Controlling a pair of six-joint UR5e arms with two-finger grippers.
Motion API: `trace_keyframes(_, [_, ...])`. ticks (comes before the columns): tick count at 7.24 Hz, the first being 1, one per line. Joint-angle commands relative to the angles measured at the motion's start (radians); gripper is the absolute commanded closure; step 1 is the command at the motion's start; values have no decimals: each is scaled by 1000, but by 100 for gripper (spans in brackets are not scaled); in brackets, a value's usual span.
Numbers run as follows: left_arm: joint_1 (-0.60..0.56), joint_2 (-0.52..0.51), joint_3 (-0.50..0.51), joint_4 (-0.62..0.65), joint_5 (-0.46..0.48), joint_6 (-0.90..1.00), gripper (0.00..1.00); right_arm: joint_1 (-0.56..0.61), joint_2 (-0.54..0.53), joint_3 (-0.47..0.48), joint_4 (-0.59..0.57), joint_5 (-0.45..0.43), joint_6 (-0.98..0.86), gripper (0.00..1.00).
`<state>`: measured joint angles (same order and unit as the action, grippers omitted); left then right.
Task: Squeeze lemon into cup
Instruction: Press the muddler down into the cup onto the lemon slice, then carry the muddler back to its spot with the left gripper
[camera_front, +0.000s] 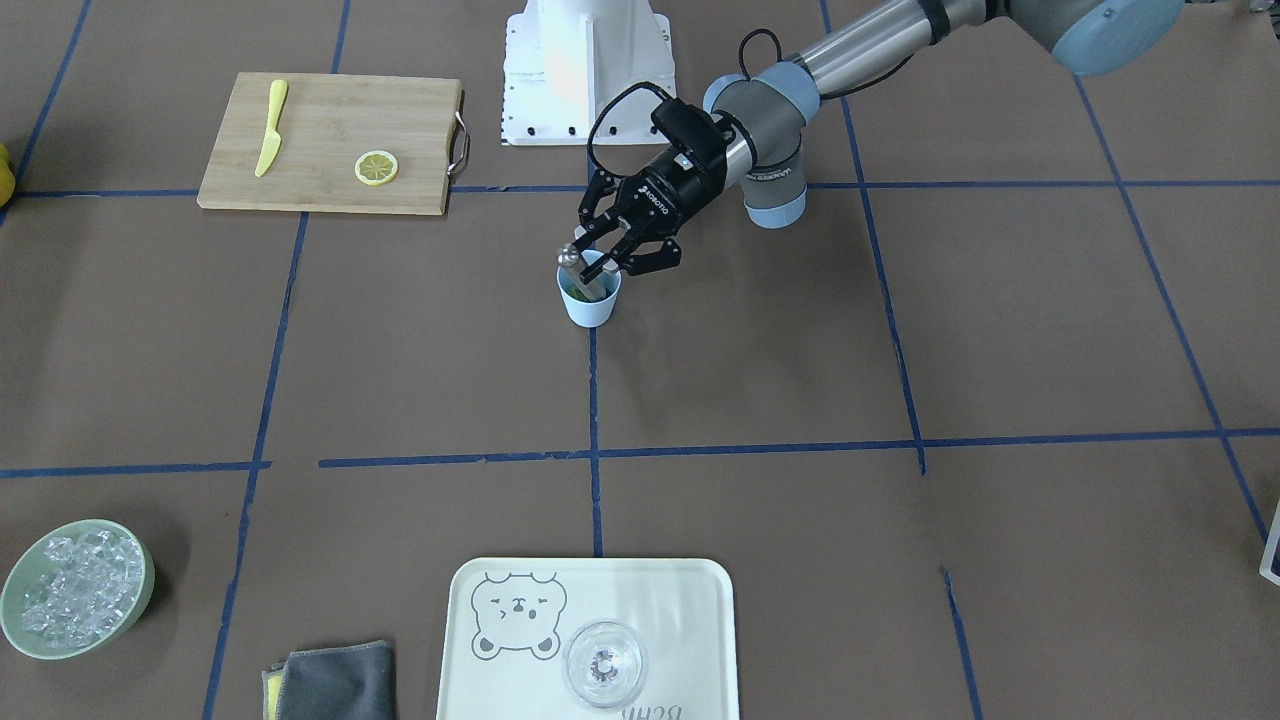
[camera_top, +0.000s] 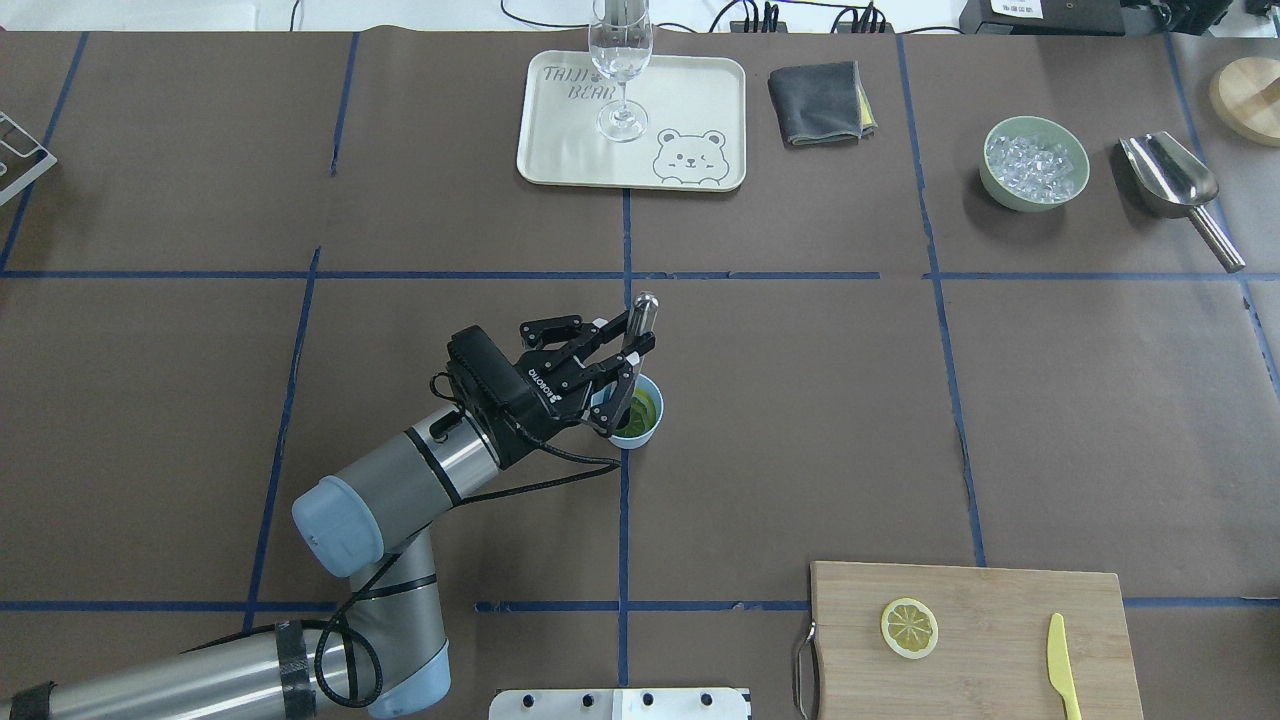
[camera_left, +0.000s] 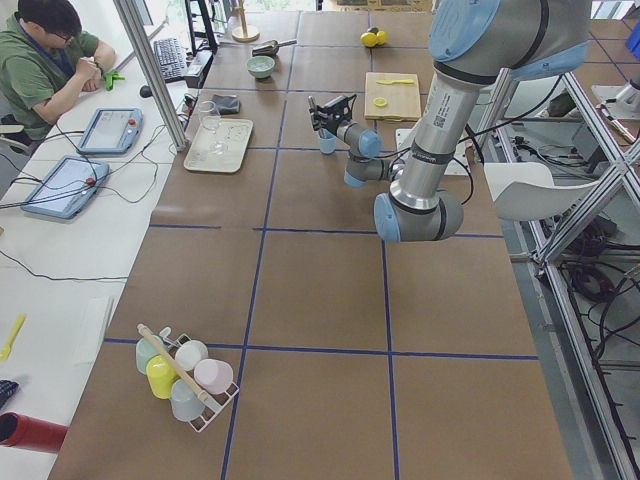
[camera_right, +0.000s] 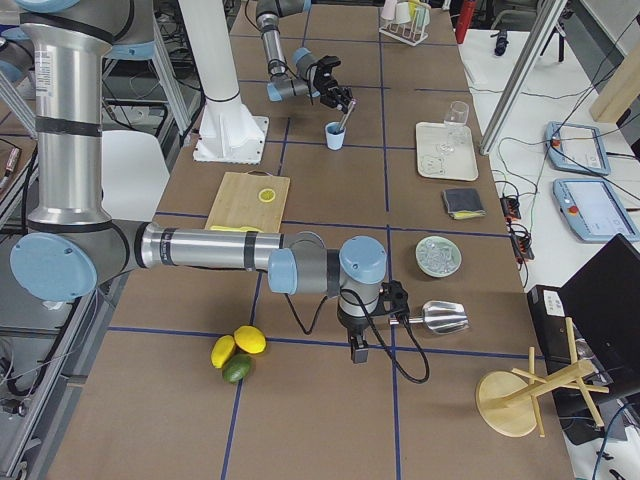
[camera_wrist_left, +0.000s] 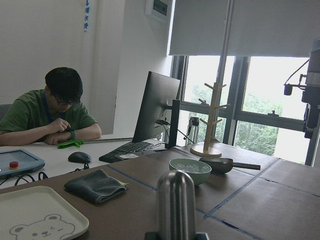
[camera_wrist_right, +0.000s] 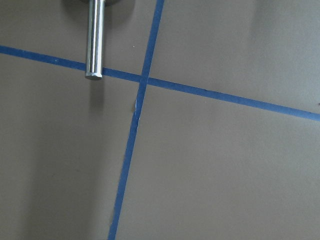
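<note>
The light-blue cup (camera_front: 590, 303) stands near the table's middle and also shows in the overhead view (camera_top: 645, 432). Green and yellow matter lies in it; I cannot tell what it is. My left gripper (camera_front: 600, 262) hangs tilted over the cup's rim, shut on a metal muddler (camera_front: 568, 256) whose lower end is in the cup. A lemon slice (camera_front: 376, 167) lies flat on the bamboo cutting board (camera_front: 330, 110), far from the cup. My right gripper (camera_right: 360, 350) shows only in the exterior right view, beside a metal scoop (camera_right: 440, 318); it is open.
A yellow plastic knife (camera_front: 270, 127) lies on the board. A cream tray (camera_front: 480, 680) carries a clear glass (camera_front: 603, 663). A green bowl of ice (camera_front: 75, 587) and a grey cloth (camera_front: 335, 682) sit at the far edge. Whole lemons and a lime (camera_right: 236, 354) lie near my right arm.
</note>
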<state>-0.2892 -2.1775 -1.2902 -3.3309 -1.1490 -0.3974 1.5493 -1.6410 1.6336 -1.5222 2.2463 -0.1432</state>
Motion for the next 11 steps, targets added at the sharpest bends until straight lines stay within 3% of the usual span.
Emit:
trace_keyframes(1, [5, -1, -44, -2, -6, 0, 100, 0, 0, 0, 1, 1, 1, 0])
trace_keyframes(3, [-25, -1, -144, -1, -8, 3, 100, 0, 1, 2, 1, 1, 1, 0])
trace_keyframes(6, [-63, 13, -210, 58, -3, -6, 100, 0, 0, 0, 1, 1, 2, 0])
trace_keyframes(7, [-103, 16, -225, 153, -9, -29, 100, 0, -2, 0, 1, 1, 2, 0])
trace_keyframes(8, [-157, 46, -238, 269, -103, -147, 100, 0, -3, 0, -1, 1, 1, 0])
trace_keyframes(11, [-342, 195, -443, 749, -382, -271, 100, 0, -6, -1, 1, 1, 1, 0])
